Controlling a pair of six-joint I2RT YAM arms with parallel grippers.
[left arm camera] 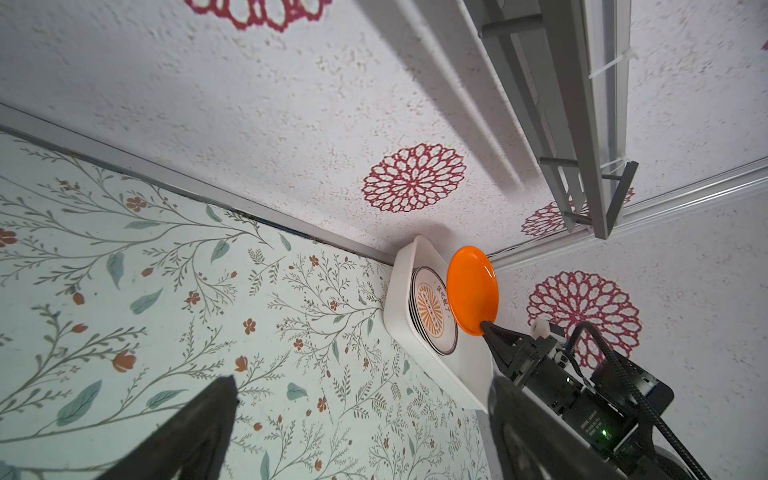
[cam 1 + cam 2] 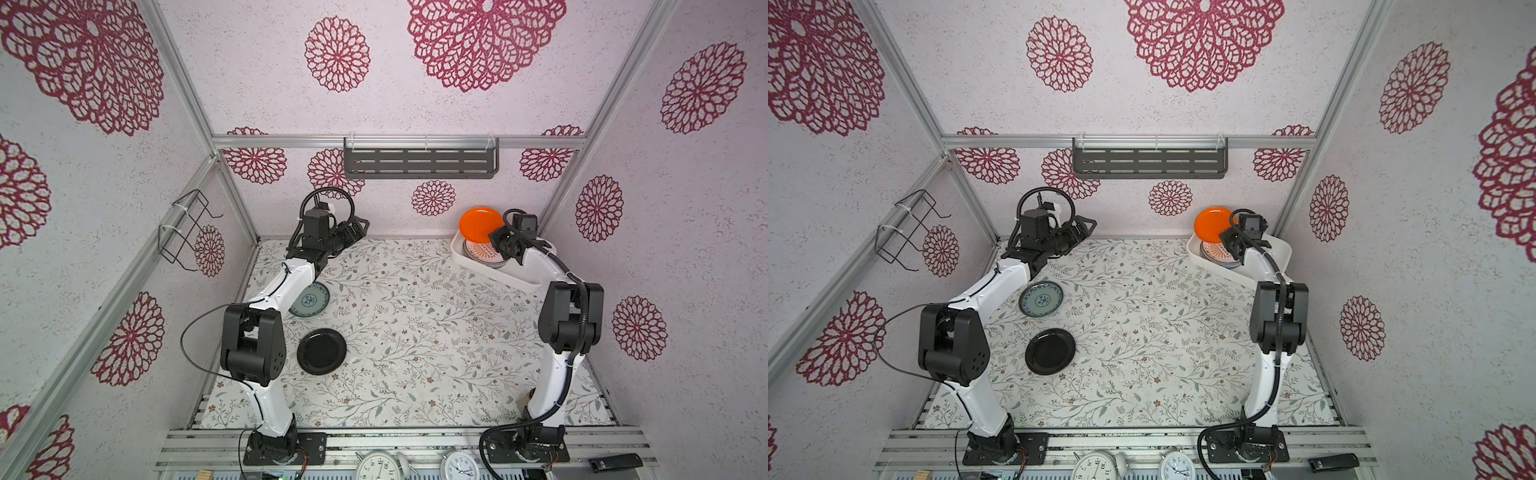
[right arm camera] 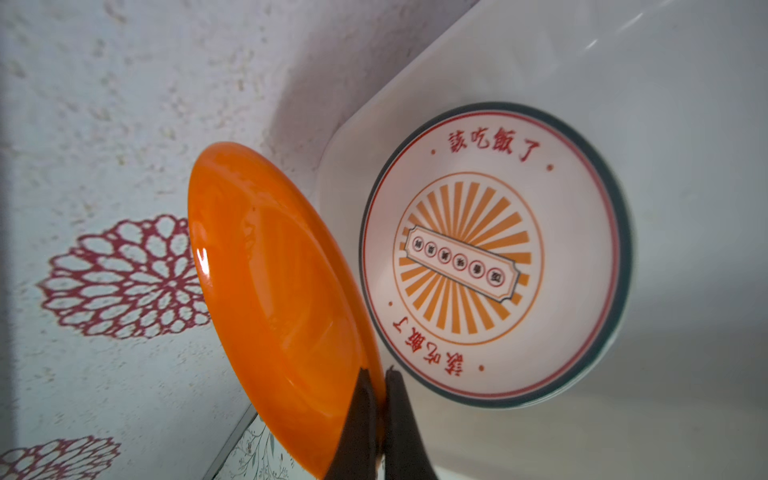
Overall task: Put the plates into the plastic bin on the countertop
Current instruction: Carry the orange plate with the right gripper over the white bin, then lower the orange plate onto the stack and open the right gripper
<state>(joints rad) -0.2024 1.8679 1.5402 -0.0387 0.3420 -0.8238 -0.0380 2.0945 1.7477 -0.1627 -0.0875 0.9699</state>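
Your right end effector [image 3: 377, 376], clamped on just the rim of the glossy orange round plate [image 3: 274, 299] tilted steeply above the white plastic bin [image 1: 395, 299], may let it swing or slip onto the white sunburst-printed plate [image 3: 465, 253] stacked inside.

Orange plate [image 2: 478, 222]; black plate [image 2: 321, 351]; teal patterned plate [image 2: 312, 300].

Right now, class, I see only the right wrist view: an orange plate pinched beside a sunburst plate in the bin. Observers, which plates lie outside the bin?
Observer: Two lie on the countertop: a teal patterned plate and a black plate, apart from each other.
Operator: Is anything else holding a plate?
Observer: No; the left gripper is open and empty, near the back wall.
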